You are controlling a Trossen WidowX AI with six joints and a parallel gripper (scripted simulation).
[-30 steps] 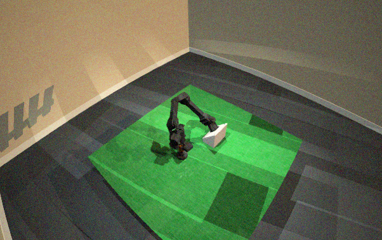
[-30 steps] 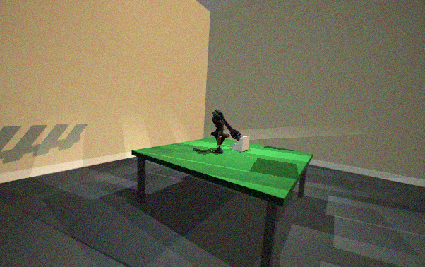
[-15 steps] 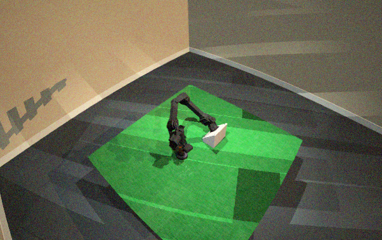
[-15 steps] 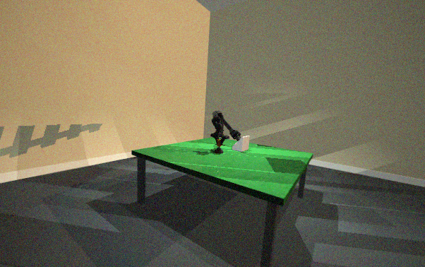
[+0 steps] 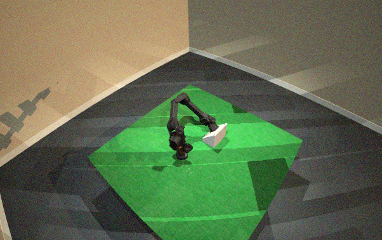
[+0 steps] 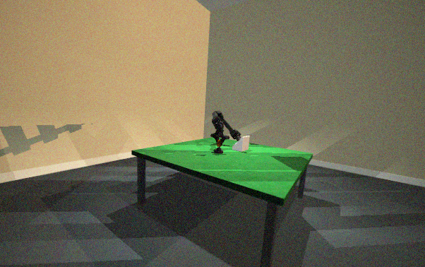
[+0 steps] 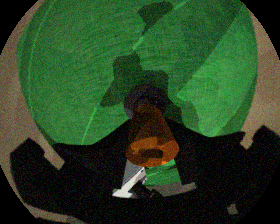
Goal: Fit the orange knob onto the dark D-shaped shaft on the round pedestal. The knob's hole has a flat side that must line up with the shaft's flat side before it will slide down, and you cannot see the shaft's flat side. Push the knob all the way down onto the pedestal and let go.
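At the near side, a dark floor (image 5: pixel 57 206) (image 6: pixel 187 244) is crossed by paler, angular patches of light; above it a green tabletop (image 5: pixel 174 197) (image 6: pixel 205 166) (image 7: pixel 76 65) is carried on dark legs (image 6: pixel 270 229), with one corner pointed toward the near side. The green is streaked with thin bright lines and broad bands of light; a dark, four-sided shadow is cast near its right edge.

Farther in, left of the tabletop's middle, the round pedestal (image 5: pixel 181 156) (image 6: pixel 218 150) (image 7: pixel 132 102) is stood; over it the orange knob (image 5: pixel 181 151) (image 6: pixel 219 142) (image 7: pixel 152 127) is held in the gripper (image 5: pixel 181 149) (image 6: pixel 219 140) (image 7: pixel 147 120), whose fingers are closed on it, partly open around its width; whether the shaft has entered the hole cannot be told.

To the right and a little farther, a white wedge-shaped block (image 5: pixel 217 136) (image 6: pixel 242 143) is set beside the foot of the black arm (image 5: pixel 174 111) (image 6: pixel 229 124), which is bent high and reached leftward.

At the far side, a tan wall (image 5: pixel 73 32) (image 6: pixel 99 70) on the left and a grey-brown wall (image 5: pixel 295 38) (image 6: pixel 328 70) on the right are met in a corner; both are edged below by pale skirting (image 5: pixel 92 103) (image 6: pixel 63 166); a stepped grey shadow is thrown across the tan one.
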